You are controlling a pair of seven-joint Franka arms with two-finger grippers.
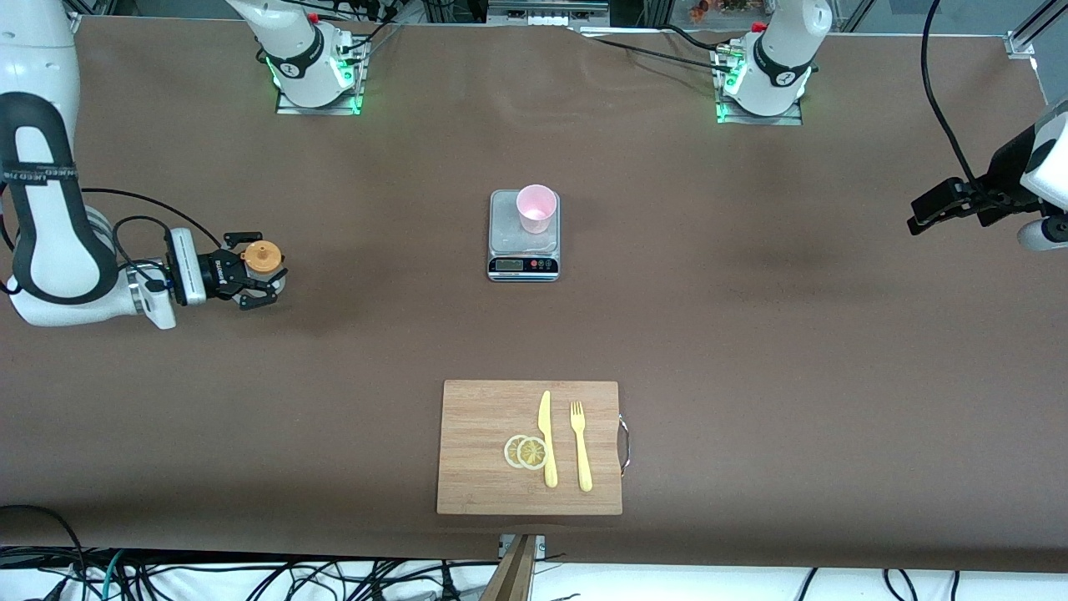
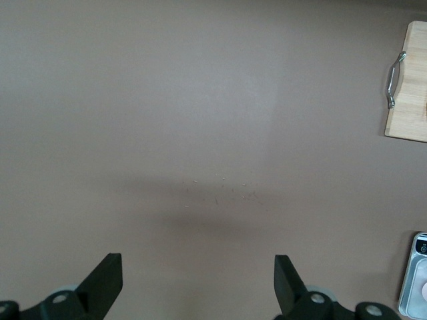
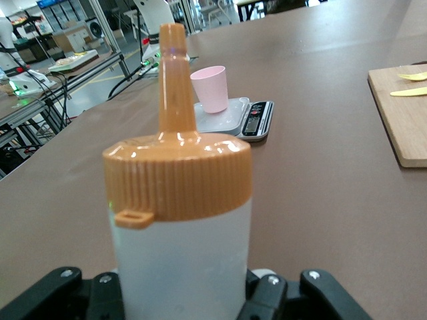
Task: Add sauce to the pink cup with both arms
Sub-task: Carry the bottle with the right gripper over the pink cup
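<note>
R pincer [image 1: 260, 278] was clamped on sauce bottle [image 1: 264, 260] at right arm's end of bench, L pincer [image 2: 198, 283] open & waiting; lift upright, w/o squeezing, toward pink cup [image 1: 536, 208] on scale [image 1: 523, 250].

The pink cup [image 1: 536, 208] stands on the scale [image 1: 523, 250] (cutting board [image 1: 484, 442] lies nearer the camera).
</note>
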